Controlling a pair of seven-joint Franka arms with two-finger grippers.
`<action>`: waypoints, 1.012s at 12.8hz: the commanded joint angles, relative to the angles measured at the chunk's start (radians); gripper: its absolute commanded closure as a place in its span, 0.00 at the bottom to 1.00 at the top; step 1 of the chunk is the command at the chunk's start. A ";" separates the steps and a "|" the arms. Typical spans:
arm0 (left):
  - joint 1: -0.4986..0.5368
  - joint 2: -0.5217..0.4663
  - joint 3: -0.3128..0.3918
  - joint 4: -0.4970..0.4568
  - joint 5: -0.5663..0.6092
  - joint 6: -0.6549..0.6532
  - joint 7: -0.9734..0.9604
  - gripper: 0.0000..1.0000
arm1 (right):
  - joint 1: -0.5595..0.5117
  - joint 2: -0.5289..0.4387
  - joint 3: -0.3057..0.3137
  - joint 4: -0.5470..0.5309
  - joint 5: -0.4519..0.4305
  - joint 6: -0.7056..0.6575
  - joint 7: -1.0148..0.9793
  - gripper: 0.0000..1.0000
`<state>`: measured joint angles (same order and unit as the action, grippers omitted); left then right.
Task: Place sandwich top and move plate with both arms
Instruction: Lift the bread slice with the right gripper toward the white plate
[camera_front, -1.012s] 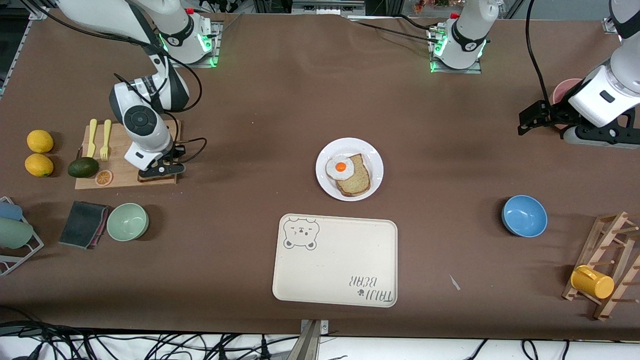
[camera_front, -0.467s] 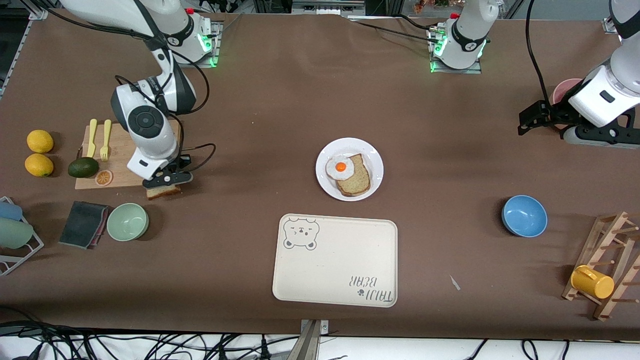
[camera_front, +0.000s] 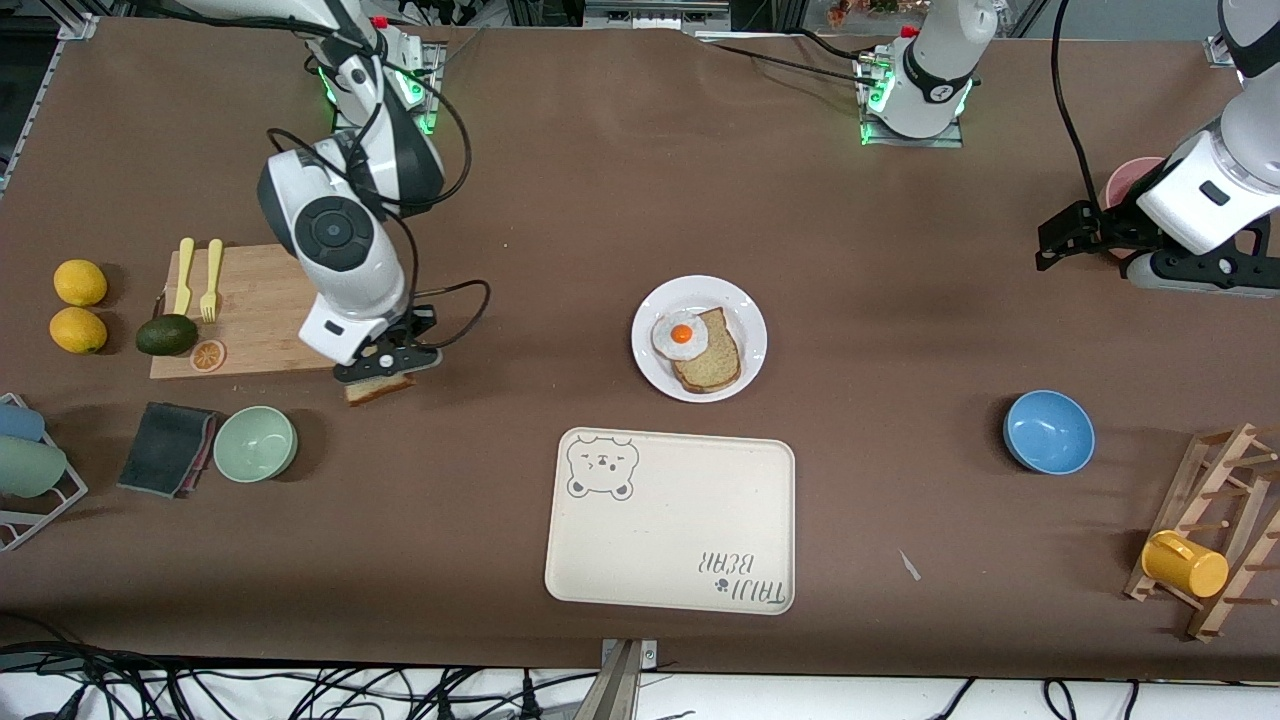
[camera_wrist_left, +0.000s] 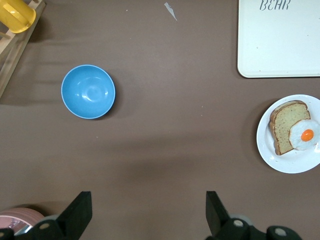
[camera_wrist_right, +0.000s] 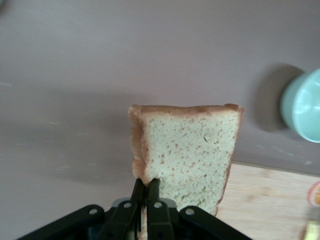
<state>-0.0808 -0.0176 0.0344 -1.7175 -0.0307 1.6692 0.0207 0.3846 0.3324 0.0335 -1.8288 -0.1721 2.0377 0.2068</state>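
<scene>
Currently right pincer (camera_front: 385, 368) clenched on sandwich top (camera_front: 378, 388), over table beside the cutting board (camera_front: 255, 310); plate (camera_front: 745, 310) lay near the table's middle; left pincer (camera_wrist_left: 147, 215) waited, spread.

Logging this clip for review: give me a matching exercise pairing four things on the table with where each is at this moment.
Things:
1. sandwich top
2. fried egg
3. left gripper
4. yellow mug

Places or states:
A. on the wooden rack
B. open, over bare table near the pink bowl
C. held by the right gripper, just off the cutting board
D. on the bread slice on the plate

Pairs: 1-C, 2-D, 3-B, 4-A
</scene>
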 joint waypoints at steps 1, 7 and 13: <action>0.001 0.005 -0.004 0.019 0.038 -0.019 -0.007 0.00 | 0.089 0.114 -0.004 0.192 0.078 -0.102 0.072 1.00; 0.001 0.005 -0.004 0.018 0.038 -0.019 -0.007 0.00 | 0.278 0.259 -0.006 0.432 0.222 -0.108 0.423 1.00; 0.001 0.005 -0.004 0.019 0.038 -0.019 -0.007 0.00 | 0.410 0.428 -0.007 0.690 0.230 -0.090 0.712 1.00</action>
<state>-0.0805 -0.0176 0.0344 -1.7174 -0.0307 1.6692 0.0208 0.7631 0.6803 0.0365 -1.2618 0.0407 1.9709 0.8466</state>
